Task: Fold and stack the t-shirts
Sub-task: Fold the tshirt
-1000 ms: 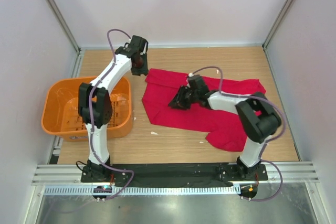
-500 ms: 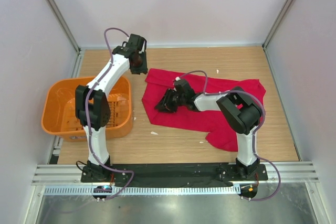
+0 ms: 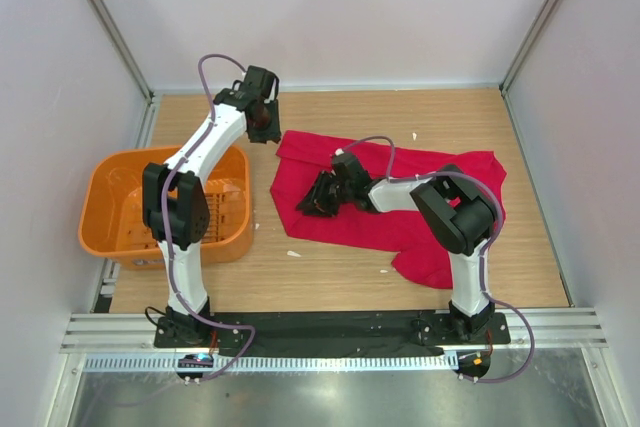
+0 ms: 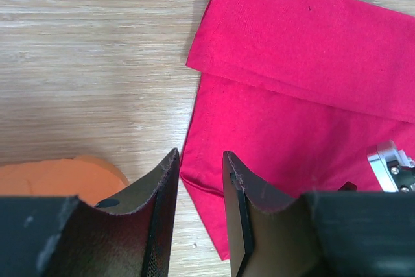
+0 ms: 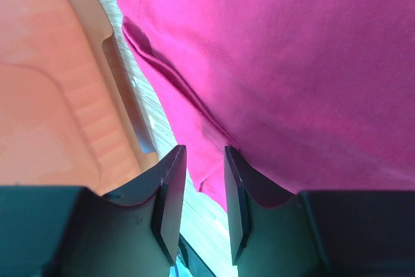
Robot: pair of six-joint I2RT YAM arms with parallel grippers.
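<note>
The red t-shirt lies spread and rumpled on the wooden table, with folds along its left side. It also shows in the left wrist view and the right wrist view. My left gripper is open and empty, above the bare wood just off the shirt's far left corner; its jaws frame the shirt's left edge from above. My right gripper is open, low over the shirt's left part; its jaws straddle a hem fold without closing on it.
An orange slotted basket stands at the left of the table, close to the shirt's left edge; it also shows in the right wrist view. Small white scraps lie on the wood in front of the shirt. Grey walls enclose the table.
My right gripper has slid left across the shirt toward its left edge, mostly in the first half second. The left arm has hardly moved.
</note>
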